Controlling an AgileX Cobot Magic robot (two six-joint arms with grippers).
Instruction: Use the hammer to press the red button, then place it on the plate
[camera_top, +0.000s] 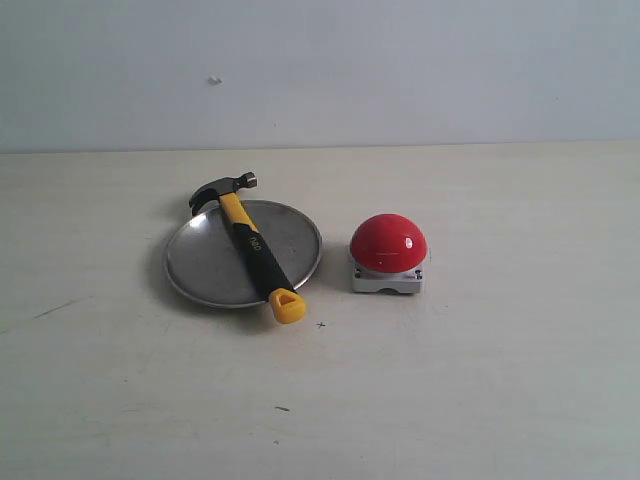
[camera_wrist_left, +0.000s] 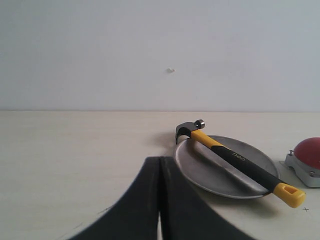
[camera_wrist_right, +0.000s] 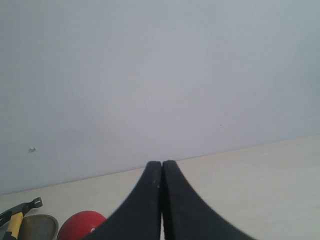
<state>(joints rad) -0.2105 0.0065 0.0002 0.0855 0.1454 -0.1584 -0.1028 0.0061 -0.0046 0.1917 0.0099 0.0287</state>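
The hammer (camera_top: 250, 245) lies across the silver plate (camera_top: 205, 265), dark head past the far rim, yellow looped end hanging over the near rim. The red button (camera_top: 388, 241) sits on its grey base just right of the plate. Neither arm shows in the exterior view. In the left wrist view my left gripper (camera_wrist_left: 160, 161) is shut and empty, short of the plate (camera_wrist_left: 205, 167) and hammer (camera_wrist_left: 235, 160), with the button (camera_wrist_left: 309, 152) at the edge. My right gripper (camera_wrist_right: 162, 165) is shut and empty, with the button (camera_wrist_right: 80, 225), hammer (camera_wrist_right: 20, 210) and plate (camera_wrist_right: 37, 227) low in its view.
A pale wooden table (camera_top: 480, 380) carries everything, and a plain white wall (camera_top: 400, 70) rises behind it. A small dark cross mark (camera_top: 321, 324) sits on the tabletop near the hammer's yellow end.
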